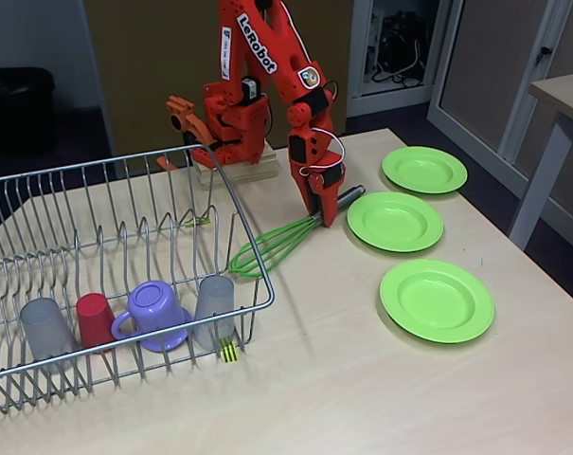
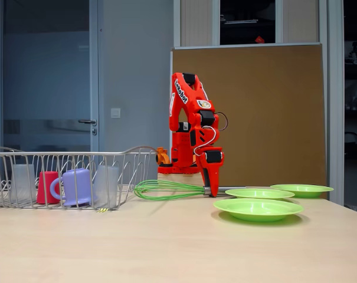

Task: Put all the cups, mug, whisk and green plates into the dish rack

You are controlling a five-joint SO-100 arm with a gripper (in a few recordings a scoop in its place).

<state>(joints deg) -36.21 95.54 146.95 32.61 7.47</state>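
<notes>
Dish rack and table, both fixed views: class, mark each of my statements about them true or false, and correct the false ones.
1. The purple mug sits inside the dish rack. True.
2. Two green plates lie on the table. False: three green plates lie there.
3. The end effector is at the handle of the whisk. True.
4. The whisk lies wholly inside the rack. False: it lies on the table, its loops by the rack's corner.
5. The red cup stands between a grey cup and the mug. True.

Even, bright indoor light, soft shadows under the green plates (image 1: 436,300), both fixed views sharp.
</notes>
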